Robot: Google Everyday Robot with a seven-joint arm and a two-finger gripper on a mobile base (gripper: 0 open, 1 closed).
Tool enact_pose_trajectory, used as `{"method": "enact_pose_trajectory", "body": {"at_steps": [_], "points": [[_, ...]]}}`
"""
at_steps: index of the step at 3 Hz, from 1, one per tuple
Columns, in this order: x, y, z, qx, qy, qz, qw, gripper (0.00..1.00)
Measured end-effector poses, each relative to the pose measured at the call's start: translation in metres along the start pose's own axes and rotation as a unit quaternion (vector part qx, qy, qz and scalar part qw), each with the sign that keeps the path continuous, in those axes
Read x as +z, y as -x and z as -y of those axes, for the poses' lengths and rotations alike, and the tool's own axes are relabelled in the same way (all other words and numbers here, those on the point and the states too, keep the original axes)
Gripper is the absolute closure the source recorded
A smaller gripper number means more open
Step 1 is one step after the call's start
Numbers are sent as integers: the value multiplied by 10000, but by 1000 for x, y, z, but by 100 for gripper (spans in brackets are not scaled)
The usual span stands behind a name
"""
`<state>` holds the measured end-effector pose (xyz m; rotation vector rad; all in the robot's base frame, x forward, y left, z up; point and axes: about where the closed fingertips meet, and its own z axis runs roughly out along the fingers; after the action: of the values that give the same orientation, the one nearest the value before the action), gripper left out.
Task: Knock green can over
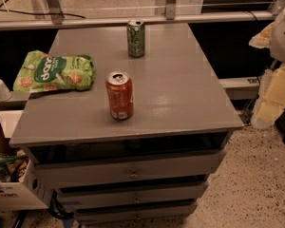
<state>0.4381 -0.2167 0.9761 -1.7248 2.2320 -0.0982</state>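
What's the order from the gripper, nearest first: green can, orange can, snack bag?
The gripper hangs at the right edge, above the floor.
1. green can, back centre of the cabinet top
2. orange can, front centre
3. snack bag, left edge

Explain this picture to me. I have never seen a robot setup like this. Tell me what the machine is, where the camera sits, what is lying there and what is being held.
There is only one picture, from one camera that looks down at an angle. Where the camera is mounted is not on record.

The machine is a mobile robot with a single arm that ends in a two-finger gripper. The gripper is in view at the right edge, open, and nothing is being held.

The picture shows the flat top of a gray drawer cabinet with three things on it. A green can stands upright near the far edge. An orange can stands upright nearer the front. A green snack bag lies flat at the left edge.

The robot's job is to knock the green can over, and since the can is upright, that is not yet done.
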Motion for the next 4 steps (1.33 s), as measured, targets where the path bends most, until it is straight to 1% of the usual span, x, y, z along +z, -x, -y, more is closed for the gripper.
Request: {"method": "enact_pose_trajectory", "body": {"at_steps": [1, 2, 3, 4], "points": [[0, 0, 0, 0, -1, 0, 10000, 0], [7, -3, 4, -37, -102, 115, 9999, 0], [27, -1, 12, 23, -163, 466, 9988, 0], [58, 8, 33, 241, -168, 1027, 9943, 0]]}}
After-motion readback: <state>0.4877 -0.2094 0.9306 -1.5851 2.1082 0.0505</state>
